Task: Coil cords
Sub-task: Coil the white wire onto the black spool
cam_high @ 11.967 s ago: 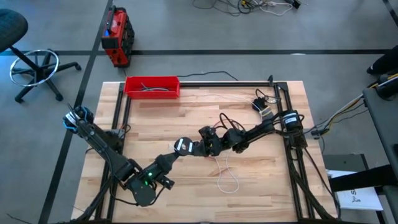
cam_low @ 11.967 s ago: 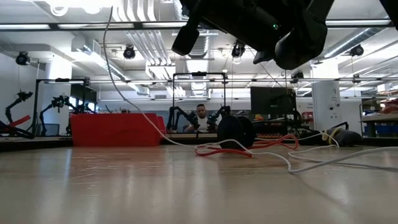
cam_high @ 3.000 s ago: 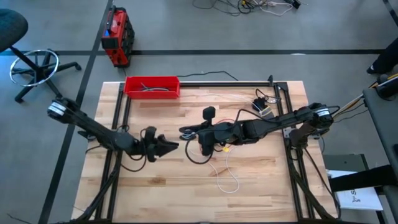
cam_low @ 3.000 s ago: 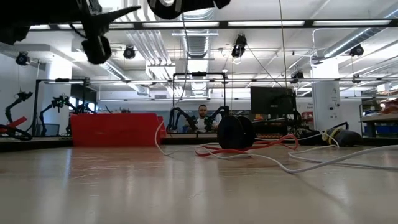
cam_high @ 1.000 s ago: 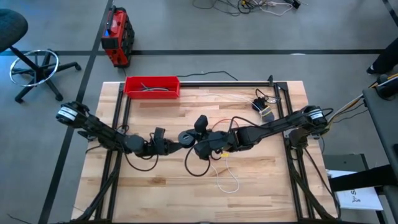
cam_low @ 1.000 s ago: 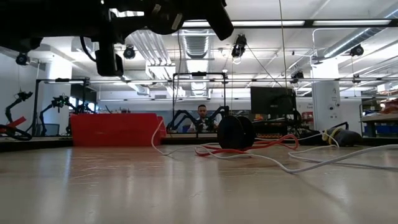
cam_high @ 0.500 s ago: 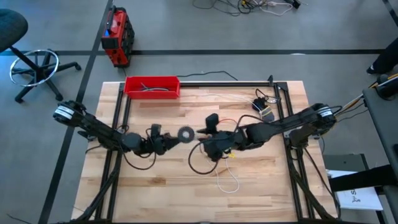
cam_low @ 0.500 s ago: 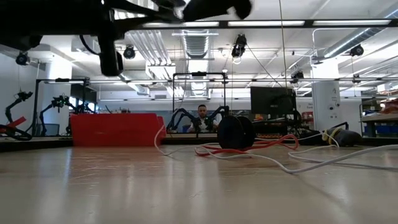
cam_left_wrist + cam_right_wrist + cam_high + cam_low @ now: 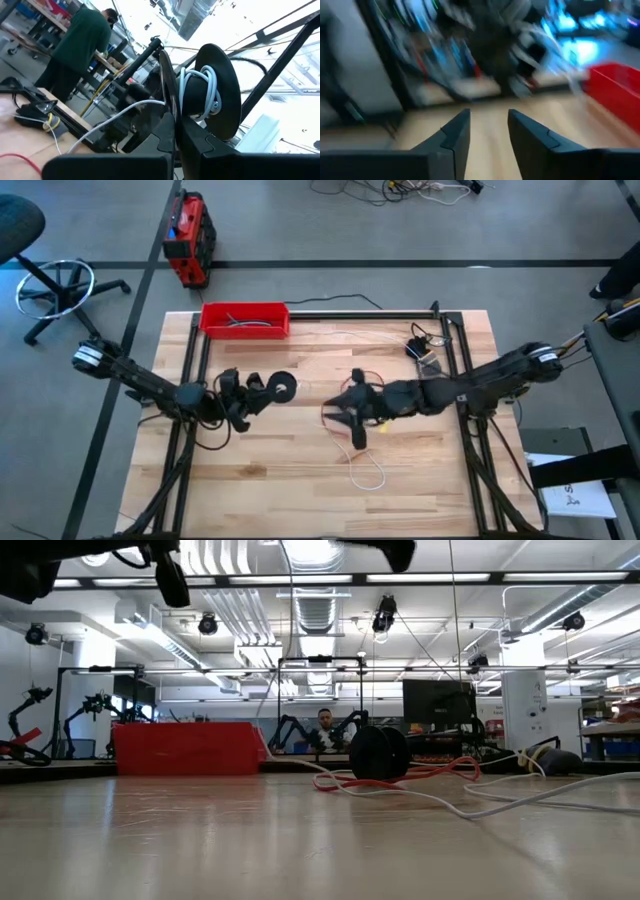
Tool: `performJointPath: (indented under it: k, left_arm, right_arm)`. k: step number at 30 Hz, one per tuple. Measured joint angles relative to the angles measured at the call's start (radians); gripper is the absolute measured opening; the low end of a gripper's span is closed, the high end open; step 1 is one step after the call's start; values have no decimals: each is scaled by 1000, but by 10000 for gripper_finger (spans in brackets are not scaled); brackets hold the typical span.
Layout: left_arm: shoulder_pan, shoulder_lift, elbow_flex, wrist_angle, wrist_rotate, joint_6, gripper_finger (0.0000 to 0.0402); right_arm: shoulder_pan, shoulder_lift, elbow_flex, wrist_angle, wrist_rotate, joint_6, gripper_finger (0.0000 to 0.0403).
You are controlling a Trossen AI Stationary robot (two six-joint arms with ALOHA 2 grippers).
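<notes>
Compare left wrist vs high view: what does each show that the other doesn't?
Left wrist only: white cord wound on the black spool held in the left tool, and a person in green behind.
High only: right tool mid-table, red tray, white cord's loose loop.
Both: the spool, red cord.
</notes>
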Motion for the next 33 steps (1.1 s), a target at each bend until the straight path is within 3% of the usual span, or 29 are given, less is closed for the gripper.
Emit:
performJointPath:
  k: [5, 8, 14, 21, 33]
  left_arm:
    - [-3, -3, 3, -7, 4, 37, 0]
    - [-3, 2, 3, -7, 4, 47, 0]
    - [-14, 8, 3, -8, 5, 60, 0]
    - [-51, 5, 2, 10, 5, 91, 0]
    - [-58, 8, 2, 13, 6, 127, 0]
  right_arm:
    - [-1, 160, -135, 654, -68, 133, 103]
    - [-11, 256, -100, 821, -69, 194, 88]
    - [-45, 373, 27, 801, -65, 185, 85]
    - [-81, 388, 99, 721, -32, 160, 83]
    - [-94, 385, 125, 654, -77, 197, 29]
